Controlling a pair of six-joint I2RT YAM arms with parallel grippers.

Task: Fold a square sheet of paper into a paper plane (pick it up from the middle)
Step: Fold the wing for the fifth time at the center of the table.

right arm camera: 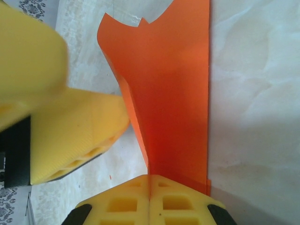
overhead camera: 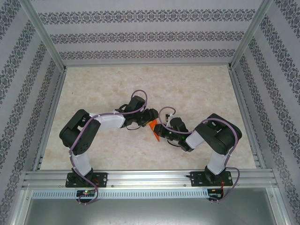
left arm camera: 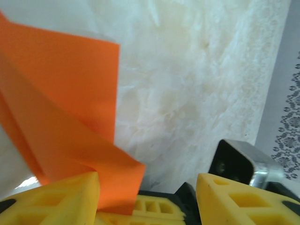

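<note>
as the right gripper's [right arm camera: 150,190] jaws pinch it, creased orange paper plane [right arm camera: 171,93]

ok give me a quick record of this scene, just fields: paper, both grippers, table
paper: folded orange paper, creased, between the two grippers near the middle of the table
right gripper: shut, pinching one edge of the paper
left gripper: open, the paper lies against one finger and is not pinched
table: pale marbled surface
surround: patterned walls
</note>
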